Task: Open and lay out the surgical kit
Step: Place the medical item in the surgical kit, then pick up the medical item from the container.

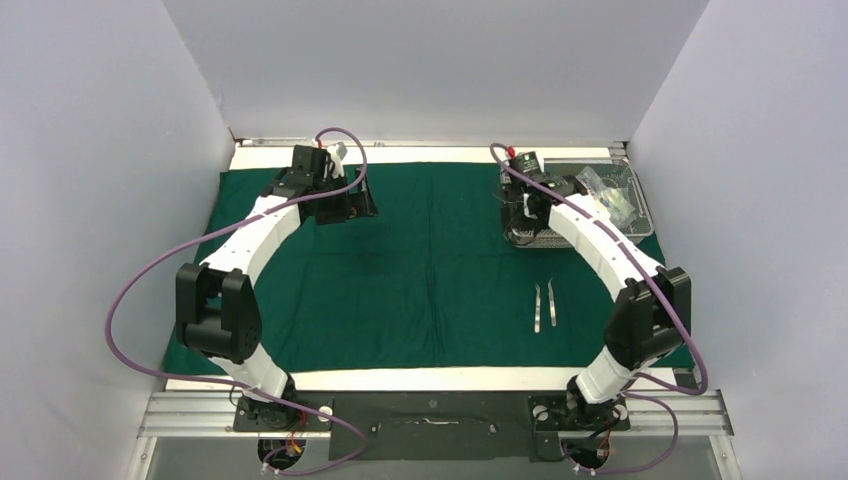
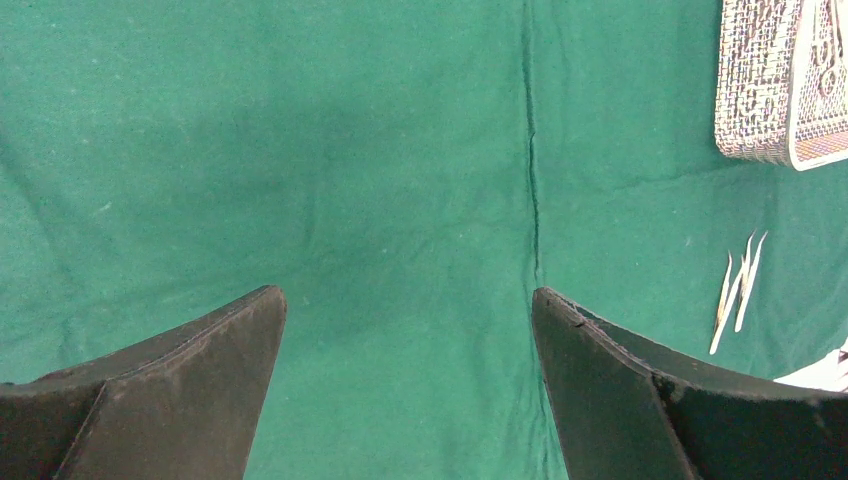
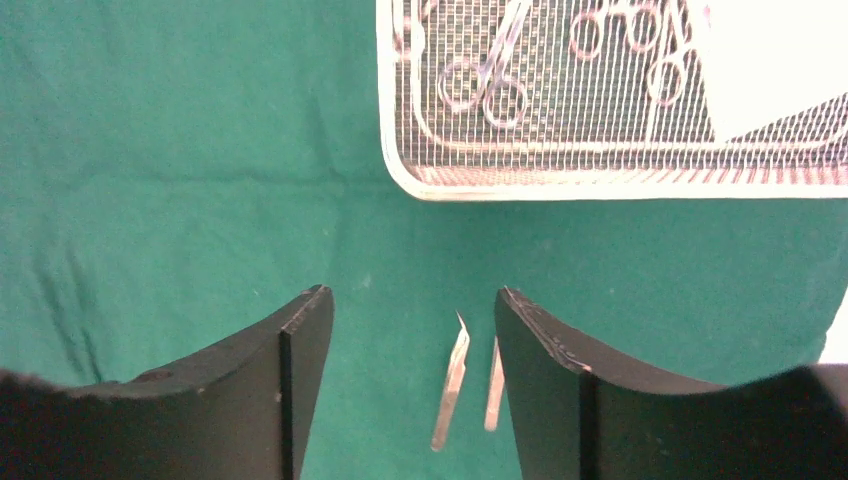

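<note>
The surgical kit's dark green drape [image 1: 430, 260] lies spread flat over the table. Its silver wire-mesh tray [image 1: 645, 225] stands at the back right and holds clear gauze packets [image 1: 600, 185] and ring-handled forceps [image 3: 485, 85]. Two tweezers [image 1: 537, 308] lie side by side on the cloth, nearer than the tray. My right gripper [image 1: 522, 215] hovers at the tray's left near edge, open and empty, with the tweezers [image 3: 450, 389] on the cloth far below its fingers. My left gripper [image 1: 355, 205] hangs over bare cloth at the back left, wide open and holding nothing.
White walls close in the table on the left, back and right. A fold crease [image 2: 532, 150] runs down the middle of the drape. In the left wrist view the tray [image 2: 760, 90] and tweezers [image 2: 721, 305] sit off to the right.
</note>
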Robot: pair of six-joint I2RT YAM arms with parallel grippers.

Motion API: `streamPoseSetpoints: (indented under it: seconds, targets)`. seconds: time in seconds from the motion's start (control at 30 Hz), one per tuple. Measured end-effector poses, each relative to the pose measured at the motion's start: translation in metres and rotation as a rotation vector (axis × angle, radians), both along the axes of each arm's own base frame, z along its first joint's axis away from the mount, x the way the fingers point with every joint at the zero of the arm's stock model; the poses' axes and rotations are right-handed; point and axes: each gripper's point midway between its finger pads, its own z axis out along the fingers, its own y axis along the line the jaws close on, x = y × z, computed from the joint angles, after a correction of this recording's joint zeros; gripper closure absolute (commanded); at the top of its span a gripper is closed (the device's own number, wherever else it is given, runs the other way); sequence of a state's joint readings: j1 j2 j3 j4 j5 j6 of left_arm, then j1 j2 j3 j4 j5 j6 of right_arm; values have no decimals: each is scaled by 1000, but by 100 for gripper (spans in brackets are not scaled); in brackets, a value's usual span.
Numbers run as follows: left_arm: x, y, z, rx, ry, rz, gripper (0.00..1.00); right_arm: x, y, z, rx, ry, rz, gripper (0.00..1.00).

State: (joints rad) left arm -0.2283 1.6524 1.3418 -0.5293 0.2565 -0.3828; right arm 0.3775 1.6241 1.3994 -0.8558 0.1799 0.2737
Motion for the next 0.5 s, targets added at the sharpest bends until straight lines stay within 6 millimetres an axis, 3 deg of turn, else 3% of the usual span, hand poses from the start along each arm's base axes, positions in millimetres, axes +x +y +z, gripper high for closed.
streamPoseSetpoints:
  seconds: [0.17, 0.23, 0.4, 0.5]
  targets:
    - [-1, 7, 4, 33, -6, 11, 0, 29, -4, 32, 81, -144, -87, 19]
    - [0, 11, 11, 55, -26, 19, 4, 41, -13, 39, 117, -190, -150, 16]
    - [4, 29, 49, 125, -105, 72, 4, 71, -47, 46, 200, -269, -326, 21]
    - [8, 42, 79, 163, -171, 116, 4, 100, -59, 42, 217, -279, -391, 31]
